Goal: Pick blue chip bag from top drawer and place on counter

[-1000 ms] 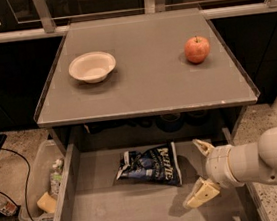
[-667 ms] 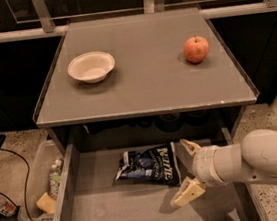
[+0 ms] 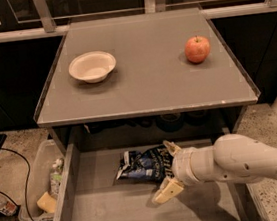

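The blue chip bag (image 3: pixel 145 164) lies on the floor of the open top drawer (image 3: pixel 116 216), near its back middle. My gripper (image 3: pixel 169 170) reaches in from the right on a white arm. Its two cream fingers stand open, one (image 3: pixel 171 147) at the bag's upper right edge and one (image 3: pixel 167 190) just below the bag's right end. The bag's right edge sits between them. The counter (image 3: pixel 150 81) above the drawer is flat and grey.
A white bowl (image 3: pixel 92 66) sits on the counter's left side and a red apple (image 3: pixel 197 49) on its right. A clear bin (image 3: pixel 44 182) with a bottle and a sponge stands on the floor left of the drawer. A railing runs behind the counter.
My gripper has moved left across the drawer, from right of the bag to its right end, with the fingers still spread.
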Robot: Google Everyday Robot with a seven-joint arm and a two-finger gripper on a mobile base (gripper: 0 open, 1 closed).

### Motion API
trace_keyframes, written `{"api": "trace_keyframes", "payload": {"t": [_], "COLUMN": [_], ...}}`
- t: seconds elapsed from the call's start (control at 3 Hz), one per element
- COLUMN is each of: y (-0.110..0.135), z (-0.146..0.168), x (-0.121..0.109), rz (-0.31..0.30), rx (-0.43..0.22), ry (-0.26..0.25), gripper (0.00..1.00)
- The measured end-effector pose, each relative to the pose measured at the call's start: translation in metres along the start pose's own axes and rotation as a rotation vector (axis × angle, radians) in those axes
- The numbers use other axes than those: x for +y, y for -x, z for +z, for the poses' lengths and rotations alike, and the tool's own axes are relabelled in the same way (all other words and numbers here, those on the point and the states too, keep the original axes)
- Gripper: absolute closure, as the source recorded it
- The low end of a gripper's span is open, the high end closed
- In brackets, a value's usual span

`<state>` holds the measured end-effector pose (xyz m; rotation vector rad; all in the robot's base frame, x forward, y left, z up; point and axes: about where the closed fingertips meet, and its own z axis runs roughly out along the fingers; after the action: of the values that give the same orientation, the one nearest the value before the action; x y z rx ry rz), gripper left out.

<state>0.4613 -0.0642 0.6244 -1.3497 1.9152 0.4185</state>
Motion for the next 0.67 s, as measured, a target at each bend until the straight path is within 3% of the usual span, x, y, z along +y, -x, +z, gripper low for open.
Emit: {"api": "trace_keyframes", "payload": {"t": [0.33,0.67], "y": [-0.0019,0.0003], "z": [0.0266,0.0292], "x": [-0.0039,-0.0042], "rz": [0.016,0.013], "rx": [0.008,0.007], "ry": [-0.002,-0.002], "gripper": [0.0,0.18]}}
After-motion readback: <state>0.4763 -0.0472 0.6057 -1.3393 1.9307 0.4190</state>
